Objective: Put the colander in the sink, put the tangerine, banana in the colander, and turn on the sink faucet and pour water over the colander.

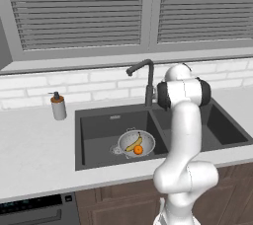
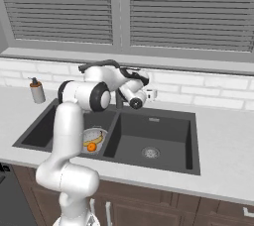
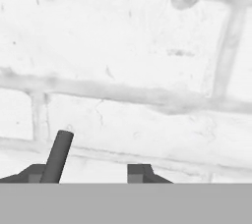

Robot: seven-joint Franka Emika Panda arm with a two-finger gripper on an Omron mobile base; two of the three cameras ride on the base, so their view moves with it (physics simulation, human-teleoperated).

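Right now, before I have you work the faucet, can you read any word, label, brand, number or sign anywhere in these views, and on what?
No readable text anywhere.
Soap pump bottle: plain, no label.
Appliance panel under the counter, at the lower left: small light marks, too small and blurred to read.
Sink, sink faucet, colander and the white tile wall: no markings.

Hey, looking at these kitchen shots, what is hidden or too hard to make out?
- Hand, right base view: too small to tell whether it touches the faucet lever; in the left base view the arm covers it.
- Faucet lever, hand view: lower end cut off by the bottom edge.
- Colander, right base view: left part behind the arm.
- Banana and tangerine, left base view: too small for detail.
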